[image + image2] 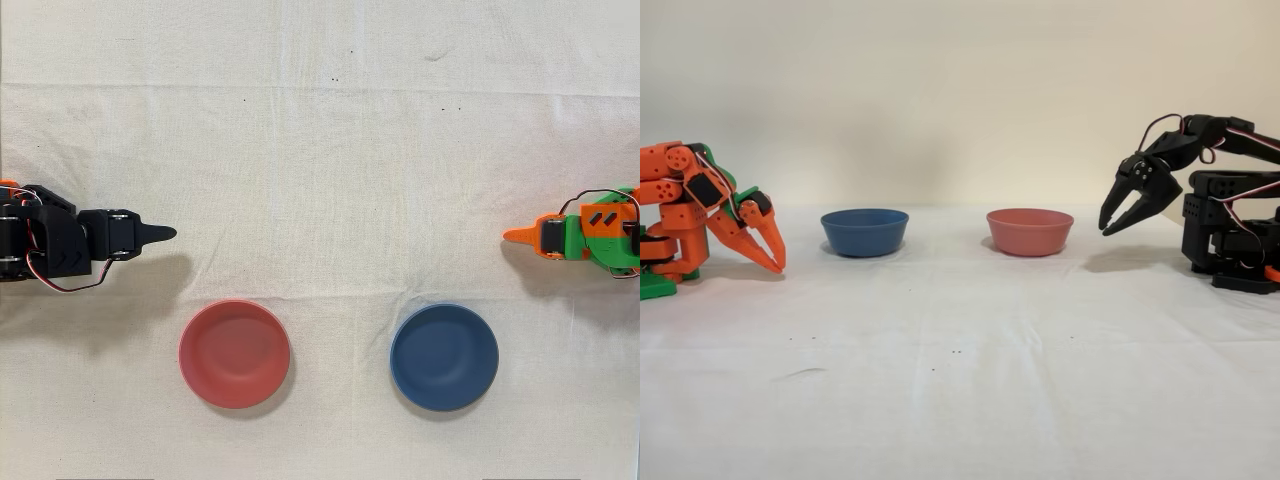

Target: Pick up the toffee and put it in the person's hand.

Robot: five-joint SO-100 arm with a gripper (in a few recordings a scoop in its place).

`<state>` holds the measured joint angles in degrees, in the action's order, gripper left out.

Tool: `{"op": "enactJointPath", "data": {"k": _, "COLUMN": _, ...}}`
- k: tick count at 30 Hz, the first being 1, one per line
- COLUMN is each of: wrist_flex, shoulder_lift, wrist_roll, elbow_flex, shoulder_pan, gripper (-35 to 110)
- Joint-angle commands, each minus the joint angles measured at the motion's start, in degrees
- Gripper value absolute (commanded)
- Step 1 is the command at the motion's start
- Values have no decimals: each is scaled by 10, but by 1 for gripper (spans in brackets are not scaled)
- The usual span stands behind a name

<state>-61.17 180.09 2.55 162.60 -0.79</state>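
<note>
Black arm's hand hangs slightly open and empty beside the red bowl.

The black arm is matte black throughout, its gripper black too, with thin red and white wires looped over it. The idle orange arm is bright orange with green parts and a black patch. One bowl is coral red, the other bowl deep slate blue, both plain. The bench wears an off-white cloth with faint creases and a few dark specks. The wall is pale cream.
</note>
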Motion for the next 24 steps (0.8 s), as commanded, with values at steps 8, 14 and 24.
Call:
{"op": "enactJointPath", "data": {"k": 8, "wrist_flex": 18, "shoulder_lift": 25, "wrist_roll": 7, "elbow_flex": 42, "shoulder_pan": -11, "gripper": 0}}
{"op": "enactJointPath", "data": {"k": 14, "wrist_flex": 24, "shoulder_lift": 41, "wrist_roll": 7, "elbow_flex": 62, "shoulder_pan": -11, "gripper": 0}}
{"op": "enactJointPath", "data": {"k": 24, "wrist_flex": 28, "shoulder_lift": 91, "wrist_roll": 23, "elbow_flex": 114, "shoulder_pan": -11, "gripper": 0}}
